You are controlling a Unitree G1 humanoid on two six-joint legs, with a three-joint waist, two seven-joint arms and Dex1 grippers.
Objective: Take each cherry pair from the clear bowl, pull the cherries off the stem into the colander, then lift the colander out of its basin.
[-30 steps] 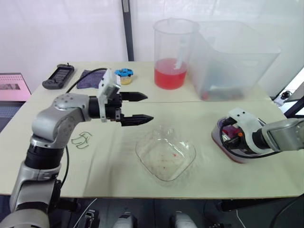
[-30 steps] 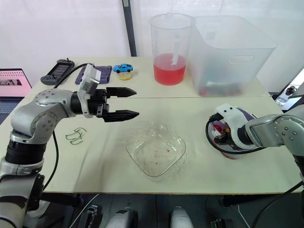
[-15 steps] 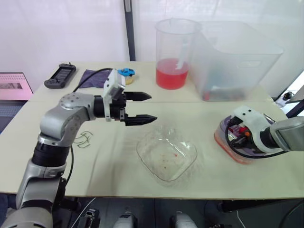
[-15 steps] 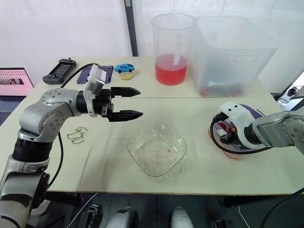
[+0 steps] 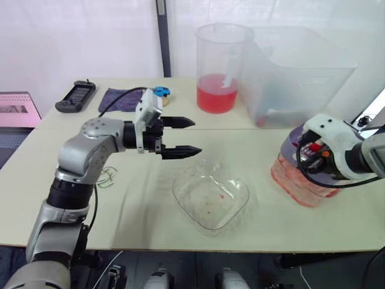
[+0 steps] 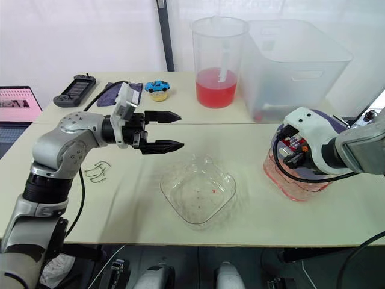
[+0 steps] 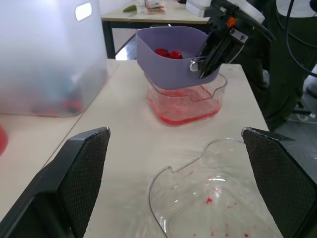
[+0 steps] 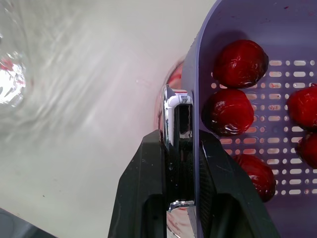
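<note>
The right gripper is pinching the metal handle on the rim of the purple colander, its two black fingers pressing together on it from both sides. It is holding the colander on the robot's right of the clear bowl, well apart from it, tilted and raised over the basin. The colander's underside appears to be sitting level with the basin's rim, not yet free of it. Pink water is lying in the bottom of the basin.

The left gripper is hovering just beyond the bowl's far left corner with its fingers spread wide and nothing between them.

Judging from this, the stem-pulling is finished: the bowl is holding only red specks, and a small tangle of stems is lying on the table to the bowl's left. The step in hand looks like the last one, getting the colander out. The next move is calling for a straight rise until the base is passing above the rim, with the pinch staying firm, since a one-sided hold is letting the load tip.

Counting: one colander, one basin and one bowl. Five cherries are showing on the colander's holed floor, some cut off at the edge, so more may be sitting there. The stems are too tangled to count. Beyond the bowl are standing one pitcher of red liquid and one big clear bin.
</note>
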